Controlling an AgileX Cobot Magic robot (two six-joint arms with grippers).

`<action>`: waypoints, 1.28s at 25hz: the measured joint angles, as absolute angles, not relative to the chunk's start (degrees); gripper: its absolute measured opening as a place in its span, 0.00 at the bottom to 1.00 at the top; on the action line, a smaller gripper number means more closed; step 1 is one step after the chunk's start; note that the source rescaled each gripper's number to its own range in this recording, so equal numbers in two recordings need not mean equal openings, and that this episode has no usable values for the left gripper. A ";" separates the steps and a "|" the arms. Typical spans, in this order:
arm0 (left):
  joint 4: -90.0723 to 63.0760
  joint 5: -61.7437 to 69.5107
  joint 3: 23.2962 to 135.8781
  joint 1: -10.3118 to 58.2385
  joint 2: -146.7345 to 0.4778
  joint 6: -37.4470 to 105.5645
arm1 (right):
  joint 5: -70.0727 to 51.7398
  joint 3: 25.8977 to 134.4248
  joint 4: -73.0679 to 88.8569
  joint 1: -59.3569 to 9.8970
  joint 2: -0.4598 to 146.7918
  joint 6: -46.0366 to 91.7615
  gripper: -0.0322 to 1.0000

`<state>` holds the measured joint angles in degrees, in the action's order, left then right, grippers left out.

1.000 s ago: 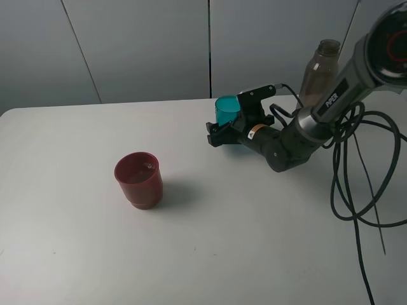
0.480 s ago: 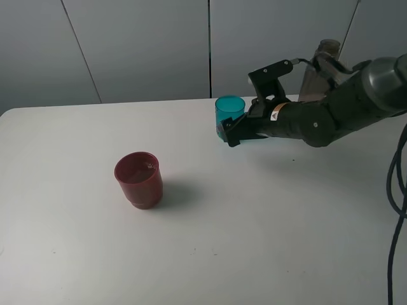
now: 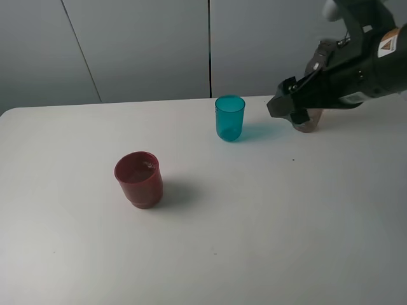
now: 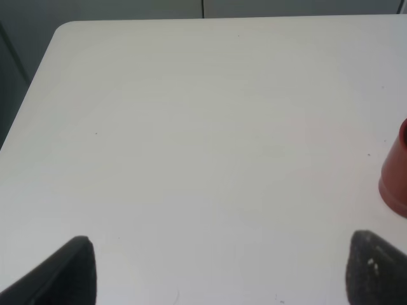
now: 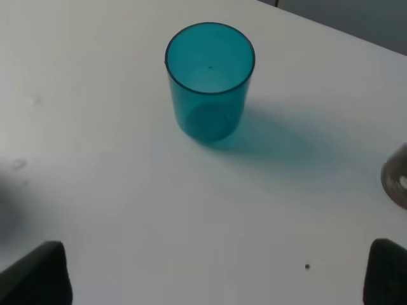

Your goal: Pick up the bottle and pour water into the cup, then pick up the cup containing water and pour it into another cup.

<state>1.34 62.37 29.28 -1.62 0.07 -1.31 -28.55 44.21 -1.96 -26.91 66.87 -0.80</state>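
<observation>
The teal cup [image 3: 229,117] stands upright near the table's far edge, free of any grip, and the right wrist view looks down into the cup [image 5: 210,79]. My right gripper [image 3: 287,113] hovers open to the cup's right, above the table, its fingertips [image 5: 35,273] spread wide with nothing between them. It covers most of the smoky bottle [image 3: 310,122], of which only the base and part of the upper body show; an edge of the bottle [image 5: 397,184] appears in the right wrist view. The dark red cup [image 3: 138,179] stands at the left-centre. My left gripper [image 4: 222,273] is open, with the red cup [image 4: 395,171] off to one side.
The white table [image 3: 254,222] has a grey panelled wall behind it. Its far left corner [image 4: 60,28] shows in the left wrist view. A small dark speck [image 5: 307,266] lies on the tabletop near the teal cup.
My right gripper has drawn back from around the teal cup, rising and moving right until it is in front of the bottle. The cup stays standing where it was. The red cup has not moved.
</observation>
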 joint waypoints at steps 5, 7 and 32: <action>1.34 62.37 29.28 -1.62 0.07 -1.31 | -44.45 44.21 -1.96 -26.91 53.58 -1.03 0.97; 1.34 62.37 29.28 -1.62 0.07 -1.08 | -50.39 44.07 -1.96 -26.91 48.71 -1.03 0.97; 1.34 62.37 29.28 -1.62 0.07 -1.18 | -62.81 29.30 0.47 -26.91 2.60 -2.75 0.97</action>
